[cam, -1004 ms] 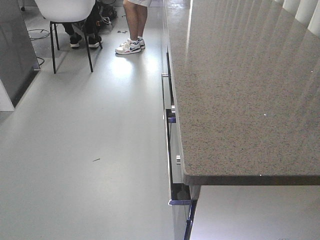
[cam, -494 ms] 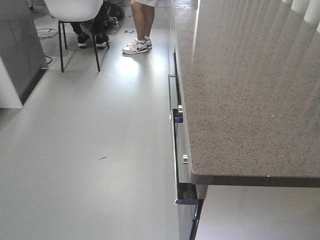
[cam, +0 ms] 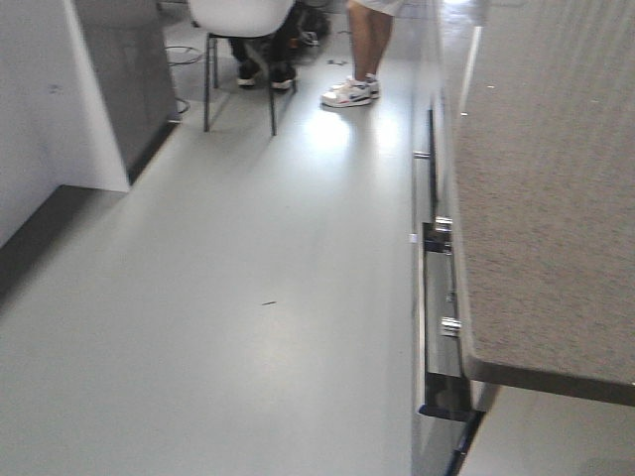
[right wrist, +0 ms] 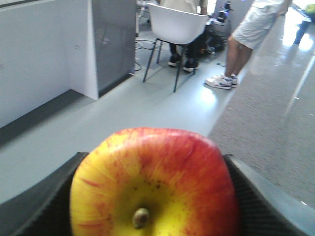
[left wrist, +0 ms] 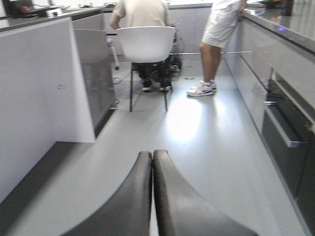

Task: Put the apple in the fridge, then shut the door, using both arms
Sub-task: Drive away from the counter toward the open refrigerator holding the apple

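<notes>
The apple [right wrist: 162, 172], red with yellow patches and its stem dimple facing the camera, fills the lower half of the right wrist view. My right gripper [right wrist: 154, 162] is shut on it, one black finger on each side. In the left wrist view my left gripper [left wrist: 152, 153] is shut, its two dark fingers [left wrist: 133, 196] pressed together with nothing between them, held above the grey floor. The fridge and its door are out of view. Neither gripper shows in the front view.
A speckled stone counter [cam: 536, 198] with drawers below runs along the right. A white and dark grey cabinet block [cam: 99, 89] stands at the left. A grey floor aisle [cam: 258, 297] lies between them. Ahead are a white chair [left wrist: 146, 44] with a seated person and a standing person [left wrist: 216, 44].
The front view has swung left: the counter has slid to the right edge, and the white and grey cabinet block has come into view on the left.
</notes>
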Robot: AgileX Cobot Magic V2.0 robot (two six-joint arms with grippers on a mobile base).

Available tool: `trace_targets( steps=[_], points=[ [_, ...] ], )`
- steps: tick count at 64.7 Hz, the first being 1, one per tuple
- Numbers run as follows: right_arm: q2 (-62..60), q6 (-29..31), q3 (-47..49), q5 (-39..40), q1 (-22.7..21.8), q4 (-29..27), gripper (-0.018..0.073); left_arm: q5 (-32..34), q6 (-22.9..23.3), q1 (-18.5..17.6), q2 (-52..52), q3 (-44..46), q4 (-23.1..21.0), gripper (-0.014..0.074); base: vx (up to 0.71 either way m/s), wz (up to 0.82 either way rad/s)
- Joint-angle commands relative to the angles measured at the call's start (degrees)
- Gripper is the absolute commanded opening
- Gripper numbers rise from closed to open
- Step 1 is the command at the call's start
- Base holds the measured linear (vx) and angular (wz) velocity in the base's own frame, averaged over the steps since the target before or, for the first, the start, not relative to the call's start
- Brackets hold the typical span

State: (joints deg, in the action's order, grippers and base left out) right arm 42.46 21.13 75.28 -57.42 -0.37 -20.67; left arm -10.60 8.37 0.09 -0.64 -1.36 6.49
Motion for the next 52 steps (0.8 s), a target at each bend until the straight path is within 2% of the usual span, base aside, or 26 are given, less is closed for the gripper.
trace_targets(
  steps=[1, 52],
  points=[
    [0.08, 0.17, 1.30, 4.45, -0.17, -0.88, 0.0098, 3.94, 0.23, -0.05, -0.87, 0.99, -0.26, -0.0006, -0.01, 0.44],
    [0.08, 0.17, 1.30, 3.91, -0.17, -0.88, 0.0098, 3.94, 0.23, -0.05, -0.87, 0.99, -0.26, -0.0006, -0.01, 0.44]
  ],
)
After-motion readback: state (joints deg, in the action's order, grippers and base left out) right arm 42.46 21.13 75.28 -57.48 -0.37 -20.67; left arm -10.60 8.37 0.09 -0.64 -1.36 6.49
